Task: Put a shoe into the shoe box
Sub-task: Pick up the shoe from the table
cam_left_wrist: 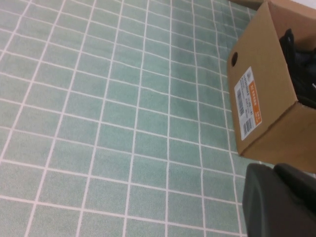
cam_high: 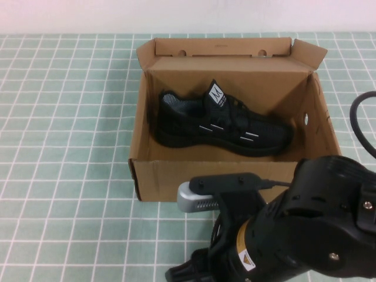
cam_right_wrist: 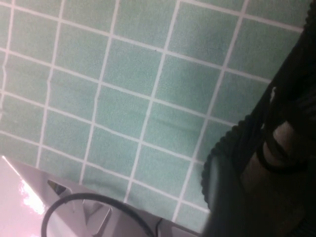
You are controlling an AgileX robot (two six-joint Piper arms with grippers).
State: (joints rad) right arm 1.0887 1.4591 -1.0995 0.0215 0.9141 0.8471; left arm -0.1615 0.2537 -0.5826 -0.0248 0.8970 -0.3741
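Note:
The brown cardboard shoe box stands open at the table's middle, its flap lid up at the back. A black knit sneaker with white dashes lies inside it, toe to the right. It also shows in the left wrist view, over the box's labelled side wall. My right arm is raised in front of the box. My right gripper is part open by a dark knit mass with a lace loop, above the cloth. My left gripper hangs over the cloth left of the box.
A green checked cloth covers the table. A silver-grey wrist camera sits on my right arm just before the box's front wall. A pale metal base with a black cable lies below the right gripper.

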